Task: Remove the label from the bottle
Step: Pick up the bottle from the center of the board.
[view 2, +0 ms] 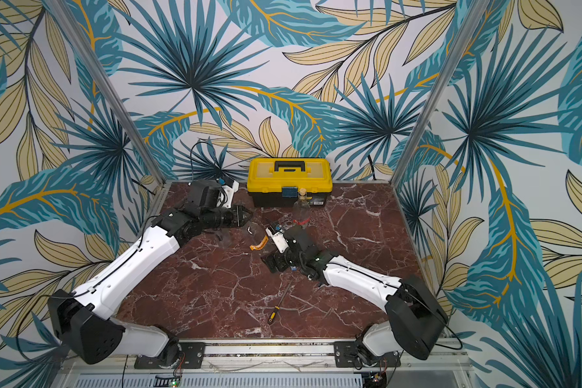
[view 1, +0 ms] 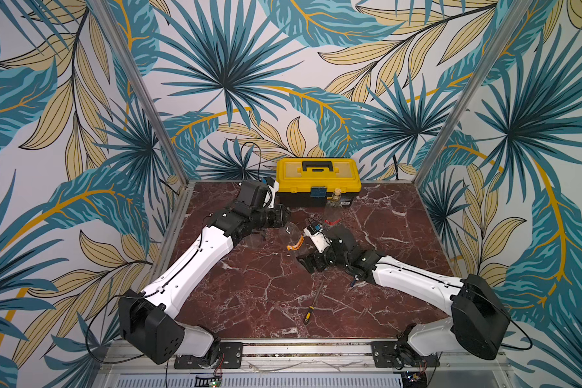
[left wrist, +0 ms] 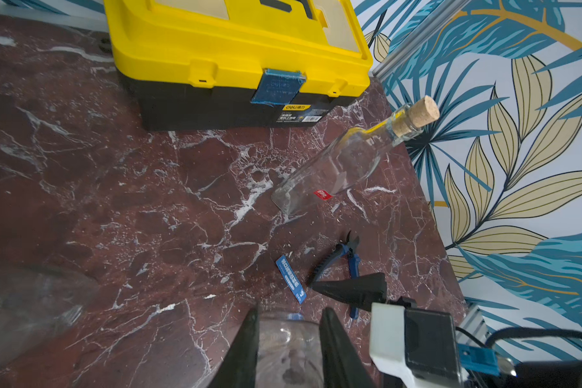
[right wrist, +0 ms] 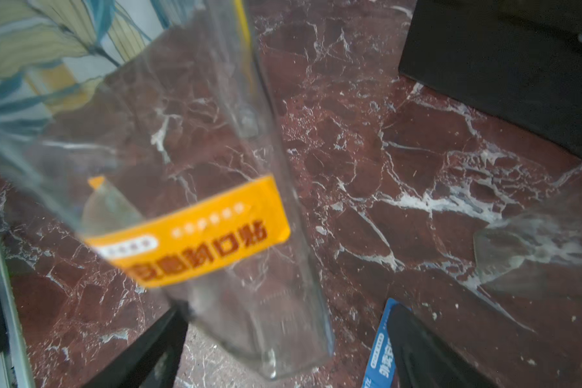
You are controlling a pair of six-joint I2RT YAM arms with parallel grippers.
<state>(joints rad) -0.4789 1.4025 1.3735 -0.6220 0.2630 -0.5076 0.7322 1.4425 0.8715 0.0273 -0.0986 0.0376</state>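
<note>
Your left end effector (left wrist: 289,322) is clamped tight on the neck end of the clear bottle (right wrist: 215,134), which stretches between the two arms over the middle of the desk (view 1: 249,295). Your right end effector (right wrist: 289,310) is spread wide, with its fingers (right wrist: 155,349) on either side of the bottle's base; you cannot tell whether they touch the glass. The orange label (right wrist: 189,235) sits on the bottle's body near that base. A blue strip (left wrist: 291,278) lies flat on the desk, with cutters (left wrist: 346,255) just beside it. A corked bottle (left wrist: 343,161) stands before the yellow toolbox (view 1: 318,174). A screwdriver (view 1: 311,307) lies toward the arms' bases.
</note>
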